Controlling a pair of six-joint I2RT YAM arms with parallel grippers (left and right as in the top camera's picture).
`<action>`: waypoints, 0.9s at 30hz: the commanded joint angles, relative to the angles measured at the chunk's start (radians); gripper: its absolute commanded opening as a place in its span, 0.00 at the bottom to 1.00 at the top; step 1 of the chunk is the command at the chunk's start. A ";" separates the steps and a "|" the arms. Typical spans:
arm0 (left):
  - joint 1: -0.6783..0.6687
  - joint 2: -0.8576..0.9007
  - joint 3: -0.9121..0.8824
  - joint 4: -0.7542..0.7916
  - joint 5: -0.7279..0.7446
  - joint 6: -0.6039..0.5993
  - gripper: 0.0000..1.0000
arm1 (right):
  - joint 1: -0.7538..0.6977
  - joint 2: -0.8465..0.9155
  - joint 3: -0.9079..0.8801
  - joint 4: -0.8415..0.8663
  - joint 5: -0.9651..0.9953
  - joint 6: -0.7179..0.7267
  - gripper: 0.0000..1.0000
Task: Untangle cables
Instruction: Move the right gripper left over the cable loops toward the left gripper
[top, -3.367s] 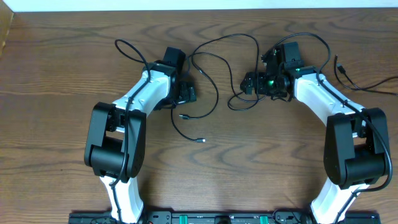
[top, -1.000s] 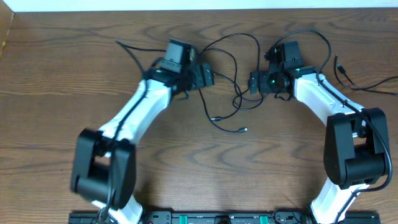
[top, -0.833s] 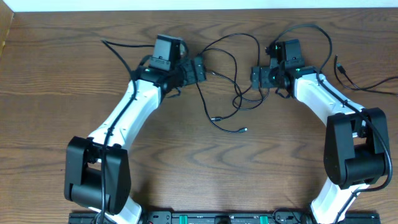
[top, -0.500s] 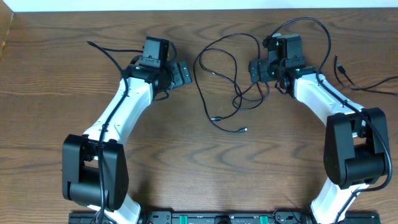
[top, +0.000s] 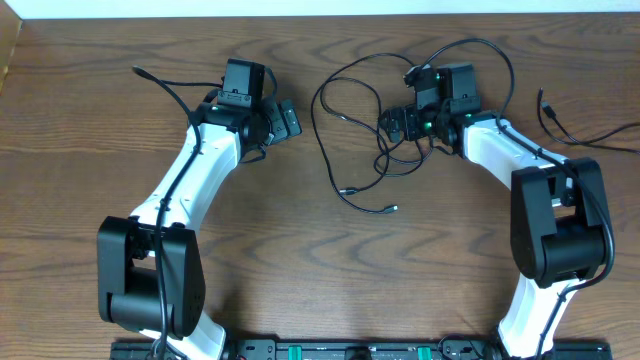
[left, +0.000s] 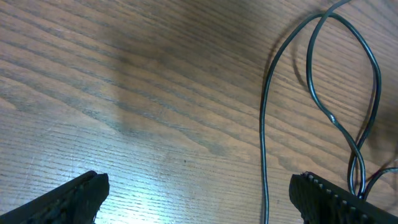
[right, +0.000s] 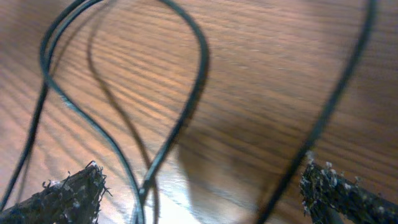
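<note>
Cables (top: 383, 143): black, thin, in overlapping loops, lying toward 12 o'clock on the surface (top: 300, 260). Two tails trailed toward 6 o'clock, ending in small plug ends (top: 345, 190). In the left wrist view the loops (left: 264, 124) lay flat at 2 o'clock. In the right wrist view, strands (right: 199, 68) crossed the frame.

Separate black cable (top: 575, 137): at the 3 o'clock edge, well apart from the tangle.

Surface: dark brown wood grain, with a pale strip along the 12 o'clock edge.

Left gripper (top: 285, 118) (left: 199, 199): at 9 o'clock of the tangle and apart from it, fingers spread wide and empty. The arm reached up from the 7 o'clock corner.

Right gripper (top: 392, 125) (right: 205, 196): at 3 o'clock of the tangle and over its loops. Its fingers were spread wide with strands running between them, clamping nothing. The arm was bent in from 4 o'clock.
</note>
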 joint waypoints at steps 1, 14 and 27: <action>0.002 0.013 -0.003 -0.003 -0.014 0.012 0.98 | 0.022 0.022 -0.002 0.000 -0.070 -0.014 0.99; 0.002 0.013 -0.003 -0.013 -0.014 0.012 0.98 | 0.115 0.023 -0.002 -0.001 -0.053 -0.015 0.99; 0.002 0.013 -0.003 -0.022 -0.014 0.012 0.98 | 0.147 0.023 -0.002 -0.027 0.027 -0.015 0.98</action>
